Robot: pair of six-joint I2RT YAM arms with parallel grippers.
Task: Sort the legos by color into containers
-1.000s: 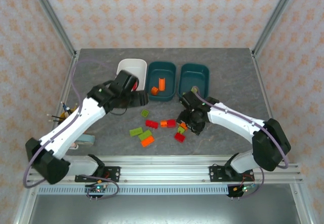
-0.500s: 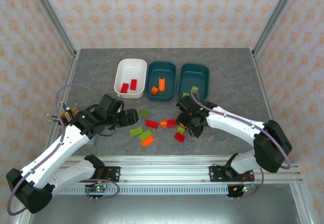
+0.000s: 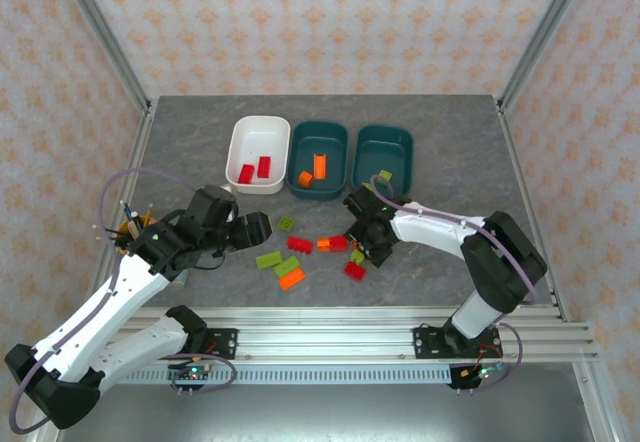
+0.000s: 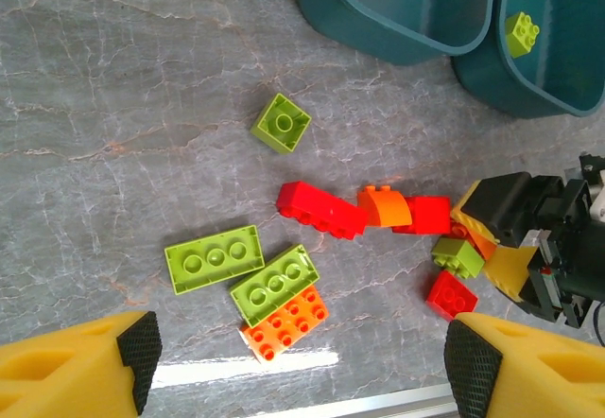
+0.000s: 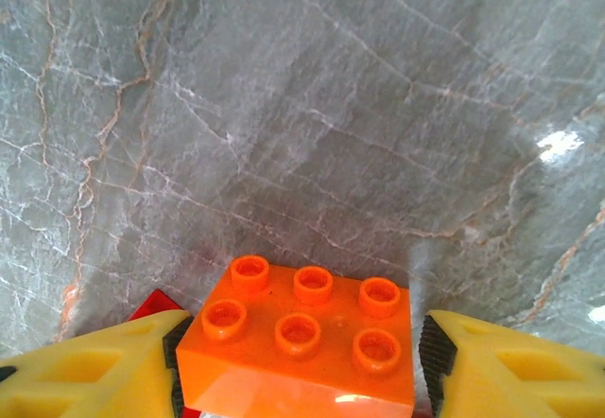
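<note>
Two red legos lie in the white tub (image 3: 240, 150). The middle teal tub (image 3: 334, 152) holds orange ones, and the right teal tub (image 3: 400, 152) holds a lime green brick (image 3: 385, 176). Loose bricks lie in front: a small green one (image 4: 281, 122), a long red one (image 4: 319, 210), two green plates (image 4: 214, 257) and an orange plate (image 4: 284, 319). My left gripper (image 3: 250, 230) hovers open above them, nothing between its fingers (image 4: 510, 366). My right gripper (image 3: 368, 247) sits low on the table, closing on a six-stud orange brick (image 5: 302, 338). A red brick (image 5: 156, 303) peeks from under its left finger.
A yellow-rimmed cup with pens (image 3: 130, 227) stands left of my left arm. A small red brick (image 4: 451, 295) and a small green one (image 4: 458, 255) lie right beside the right gripper (image 4: 529, 238). An aluminium rail (image 3: 320, 314) runs along the table's front edge.
My left arm has pulled back from the white tub, where two red bricks now show, to over the loose bricks. My right gripper shifted slightly left at the orange brick.
</note>
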